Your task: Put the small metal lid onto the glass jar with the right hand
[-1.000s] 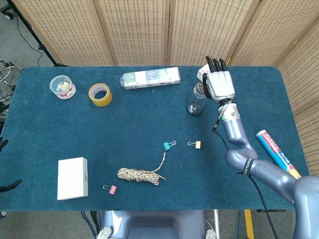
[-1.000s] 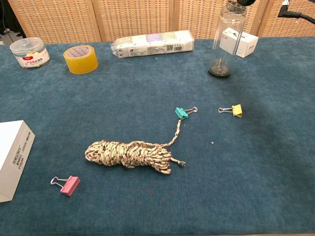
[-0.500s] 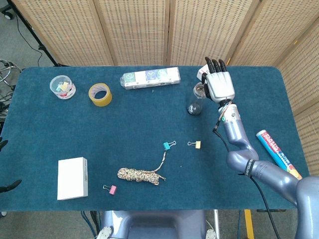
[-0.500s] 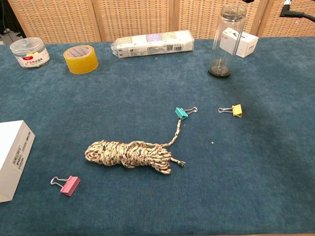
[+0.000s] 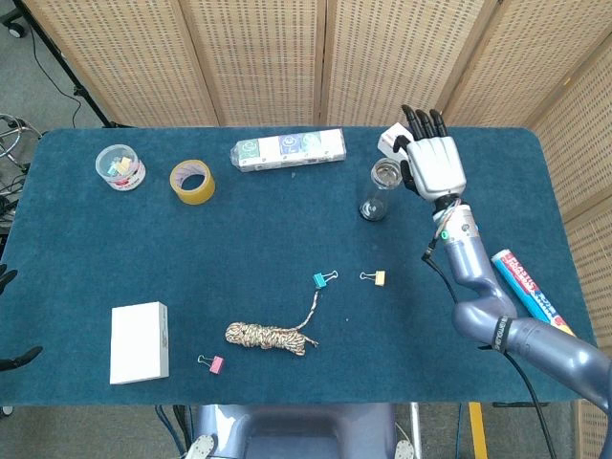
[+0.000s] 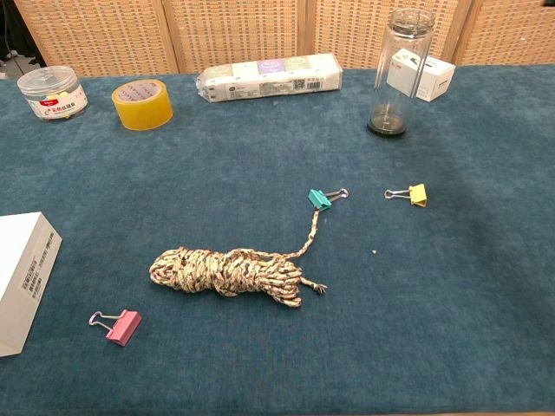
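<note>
The tall glass jar stands upright at the back right of the table, also seen in the chest view as the glass jar. A small greyish metal lid sits on its mouth; from the head it shows as a round lid. My right hand hovers just right of the jar top, fingers straight and apart, holding nothing and apart from the jar. Only a few dark fingers of my left hand show at the left edge, spread apart.
A white box sits right behind the jar. A tissue pack, tape roll and small tub line the back. A teal clip, yellow clip, rope bundle, pink clip and white box lie nearer. A tube lies far right.
My right hand has moved rightward off the jar top, leaving the lid on the mouth. It has left the chest view. The jar stays in place.
</note>
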Available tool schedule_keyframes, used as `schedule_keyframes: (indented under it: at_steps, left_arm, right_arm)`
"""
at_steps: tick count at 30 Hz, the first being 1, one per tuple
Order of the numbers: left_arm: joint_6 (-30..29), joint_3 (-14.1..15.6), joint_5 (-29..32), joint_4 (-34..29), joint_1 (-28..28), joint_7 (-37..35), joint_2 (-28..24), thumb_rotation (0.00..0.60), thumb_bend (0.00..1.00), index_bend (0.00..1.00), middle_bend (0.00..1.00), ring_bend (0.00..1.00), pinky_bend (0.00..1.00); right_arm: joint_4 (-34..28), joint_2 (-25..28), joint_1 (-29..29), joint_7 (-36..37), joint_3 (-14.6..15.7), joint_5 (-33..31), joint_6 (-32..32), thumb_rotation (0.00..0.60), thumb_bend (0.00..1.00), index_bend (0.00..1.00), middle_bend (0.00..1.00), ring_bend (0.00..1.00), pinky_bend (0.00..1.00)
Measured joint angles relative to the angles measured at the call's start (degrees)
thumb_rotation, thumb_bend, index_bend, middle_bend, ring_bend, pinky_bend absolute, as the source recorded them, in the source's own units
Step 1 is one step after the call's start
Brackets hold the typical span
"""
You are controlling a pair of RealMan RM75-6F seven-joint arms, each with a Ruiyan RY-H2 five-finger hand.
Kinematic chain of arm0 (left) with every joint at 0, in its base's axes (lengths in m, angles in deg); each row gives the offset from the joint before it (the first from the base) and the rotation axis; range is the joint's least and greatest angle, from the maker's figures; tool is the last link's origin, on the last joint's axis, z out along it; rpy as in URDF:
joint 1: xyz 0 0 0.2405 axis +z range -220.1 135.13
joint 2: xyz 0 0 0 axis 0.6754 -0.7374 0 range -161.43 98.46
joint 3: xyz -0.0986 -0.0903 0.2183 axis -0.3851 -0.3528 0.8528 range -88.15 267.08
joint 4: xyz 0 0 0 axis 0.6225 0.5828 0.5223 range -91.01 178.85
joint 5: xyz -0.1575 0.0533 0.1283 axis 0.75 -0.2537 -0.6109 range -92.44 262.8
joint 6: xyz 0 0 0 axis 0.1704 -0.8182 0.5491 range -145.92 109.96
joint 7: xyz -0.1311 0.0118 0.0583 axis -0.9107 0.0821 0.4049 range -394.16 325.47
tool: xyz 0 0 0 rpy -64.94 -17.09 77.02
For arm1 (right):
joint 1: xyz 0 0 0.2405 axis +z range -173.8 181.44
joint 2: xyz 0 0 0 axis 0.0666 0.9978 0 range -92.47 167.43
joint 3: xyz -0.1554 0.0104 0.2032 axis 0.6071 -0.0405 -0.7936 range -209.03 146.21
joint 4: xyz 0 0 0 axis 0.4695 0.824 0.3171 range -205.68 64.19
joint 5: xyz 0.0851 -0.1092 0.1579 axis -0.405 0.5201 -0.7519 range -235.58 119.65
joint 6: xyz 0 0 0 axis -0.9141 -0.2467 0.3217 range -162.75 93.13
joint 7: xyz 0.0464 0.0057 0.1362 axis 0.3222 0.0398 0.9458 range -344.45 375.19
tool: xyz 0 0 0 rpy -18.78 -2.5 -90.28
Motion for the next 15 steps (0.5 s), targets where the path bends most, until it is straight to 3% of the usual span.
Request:
schedule_keyframes:
  at_steps: [2, 4, 6, 8, 10, 15]
  left_arm:
    - [0.1, 0.1, -0.2, 0.0, 0.0, 0.0, 0.0, 0.600, 0.00, 0.00, 0.00, 0.00, 0.00]
    - [0.1, 0.2, -0.4, 0.0, 0.0, 0.0, 0.0, 0.600, 0.00, 0.00, 0.00, 0.00, 0.00]
    - [0.1, 0.3, -0.5, 0.0, 0.0, 0.2, 0.0, 0.600, 0.00, 0.00, 0.00, 0.00, 0.00]
    - [0.1, 0.3, -0.5, -0.1, 0.0, 0.6, 0.0, 0.600, 0.00, 0.00, 0.00, 0.00, 0.00]
    - [0.2, 0.3, -0.2, -0.1, 0.0, 1.4, 0.1, 0.600, 0.00, 0.00, 0.00, 0.00, 0.00]
    - [0.8, 0.1, 0.9, -0.3, -0.2, 5.1, 0.7, 0.600, 0.00, 0.00, 0.00, 0.00, 0.00]
  right_arm:
    - [-2.2, 1.9, -2.3, 1.4, 0.6, 1.3, -1.7, 0.600, 0.56, 0.28, 0.00, 0.00, 0.00]
    - [-4.1, 3.7, -4.8, 3.1, 1.4, 2.6, -3.6, 0.600, 0.41, 0.22, 0.00, 0.00, 0.00]
    - [-5.4, 5.1, -7.2, 4.7, 2.4, 3.7, -5.4, 0.600, 0.17, 0.13, 0.00, 0.00, 0.00]
    - [-6.9, 6.9, -10.4, 6.6, 3.8, 5.7, -7.8, 0.600, 0.05, 0.07, 0.00, 0.00, 0.00]
    - [-7.7, 8.3, -13.3, 7.8, 5.4, 7.8, -10.7, 0.600, 0.00, 0.03, 0.00, 0.00, 0.00]
    - [-8.6, 10.1, -20.4, 9.8, 9.0, 12.2, -18.5, 0.600, 0.00, 0.00, 0.00, 0.00, 0.00]
